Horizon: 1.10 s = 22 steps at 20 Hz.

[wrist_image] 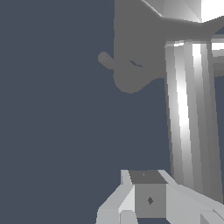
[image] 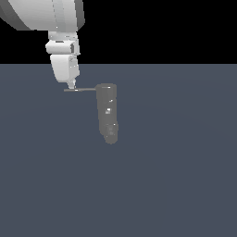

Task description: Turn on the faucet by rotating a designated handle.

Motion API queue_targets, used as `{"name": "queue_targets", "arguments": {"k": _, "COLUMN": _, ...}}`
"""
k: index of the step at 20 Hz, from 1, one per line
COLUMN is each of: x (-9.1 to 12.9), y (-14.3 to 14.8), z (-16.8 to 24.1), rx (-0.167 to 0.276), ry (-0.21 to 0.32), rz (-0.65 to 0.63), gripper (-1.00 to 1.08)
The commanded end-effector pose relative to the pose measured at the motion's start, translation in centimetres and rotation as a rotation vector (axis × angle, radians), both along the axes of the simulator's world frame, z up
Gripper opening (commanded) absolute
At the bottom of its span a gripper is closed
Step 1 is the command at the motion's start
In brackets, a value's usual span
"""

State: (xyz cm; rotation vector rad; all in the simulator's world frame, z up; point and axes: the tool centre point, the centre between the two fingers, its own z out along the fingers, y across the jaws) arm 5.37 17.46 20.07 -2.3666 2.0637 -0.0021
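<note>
The faucet [image: 107, 112] is a dull grey upright column standing on the dark floor. The handle [image: 81, 90], a thin grey rod, juts from the column's top toward the exterior view's left. My gripper [image: 71, 85] hangs down from the white arm with its pointed tip just above the rod's outer end, touching or nearly touching it. The fingers look pressed together with nothing between them. In the wrist view the gripper [wrist_image: 147, 197] sits beside a broad, shiny grey bar, the handle [wrist_image: 191, 118], which runs to the faucet body [wrist_image: 133, 57].
The flat blue-grey floor [image: 176, 185] stretches all around the faucet. The white arm [image: 46, 14] fills the upper part of the exterior view's left. Nothing else stands in view.
</note>
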Motion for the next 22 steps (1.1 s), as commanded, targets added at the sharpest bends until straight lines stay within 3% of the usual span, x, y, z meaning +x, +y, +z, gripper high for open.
{"name": "queue_targets", "arguments": {"k": 1, "x": -0.8, "y": -0.2, "z": 0.0, "rx": -0.002, "ry": 0.002, "rz": -0.001, "gripper": -1.0}}
{"name": "queue_targets", "arguments": {"k": 22, "x": -6.6, "y": -1.2, "z": 0.0, "rx": -0.001, "ry": 0.002, "rz": -0.002, "gripper": -1.0}}
